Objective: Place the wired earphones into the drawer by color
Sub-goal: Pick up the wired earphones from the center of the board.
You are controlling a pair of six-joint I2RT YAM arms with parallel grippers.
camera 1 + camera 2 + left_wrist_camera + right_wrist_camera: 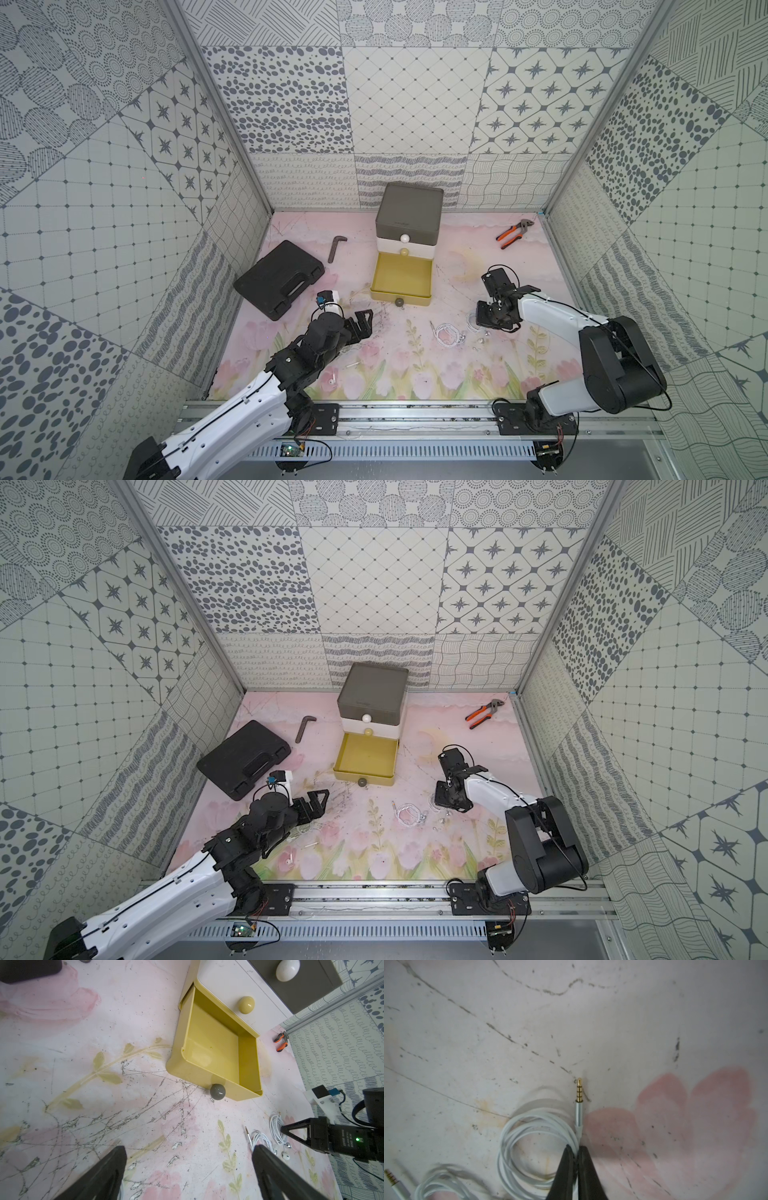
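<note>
The drawer (411,203) stands at the back middle, with dark grey, white and yellow tiers. Its yellow bottom tier (401,296) is pulled out and holds nothing (187,1072). Two white wired earphones lie coiled on the mat in front of it to the right. My right gripper (576,1147) is shut on the cable of one coil (517,1138), just behind its plug. The other coil (446,332) lies free beside it. My left gripper (189,1149) hangs open over bare mat, left of the yellow tier's grey knob (217,1092). More white earphone parts (332,379) lie by the left arm.
A flat black case (280,282) lies at the left, with a dark hex key (334,247) behind it. Orange-handled pliers (515,232) lie at the back right corner. Patterned walls close in the mat on three sides.
</note>
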